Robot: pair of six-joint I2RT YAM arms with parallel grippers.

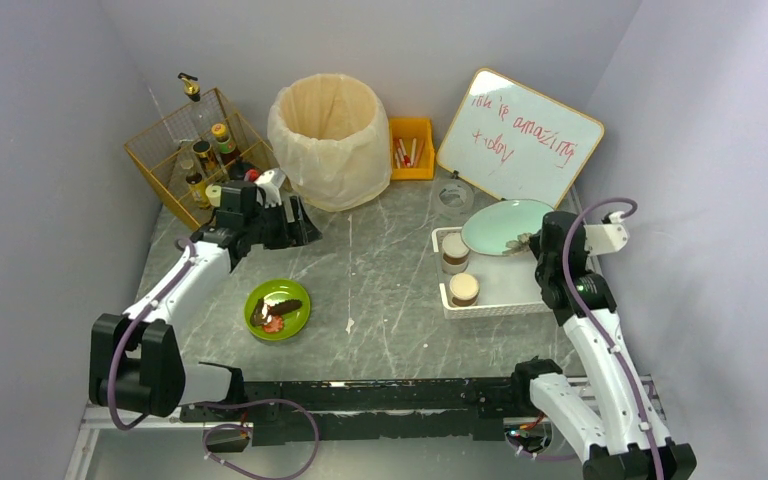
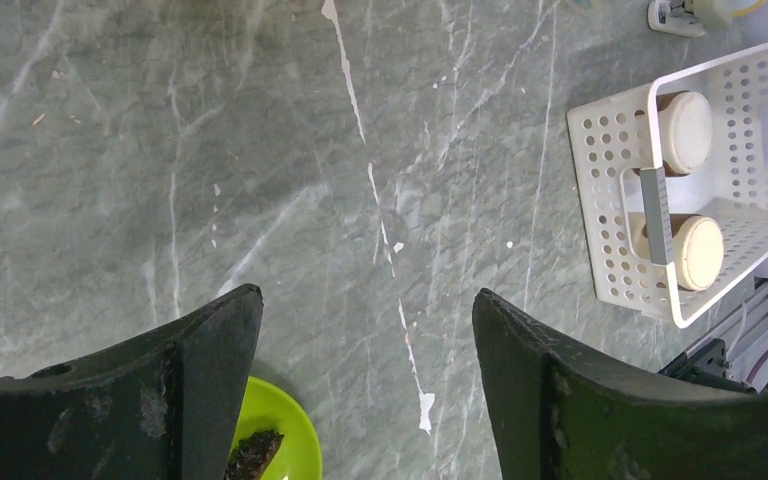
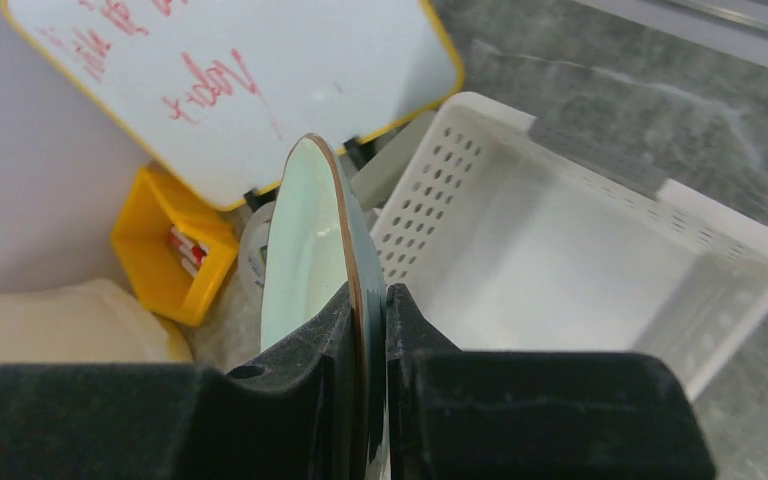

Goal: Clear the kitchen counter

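Left arm extended far; left end effector [image 2: 365, 300] spread, empty. Raised right end effector [image 3: 365, 295] pinching pale green round plate [image 3: 305, 240] at far end of white perforated basket [image 3: 560, 230]. Below: grey white-veined marble-look surface [image 1: 390, 270].

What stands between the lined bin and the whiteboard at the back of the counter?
A small yellow box, shown clearly in the top external view.
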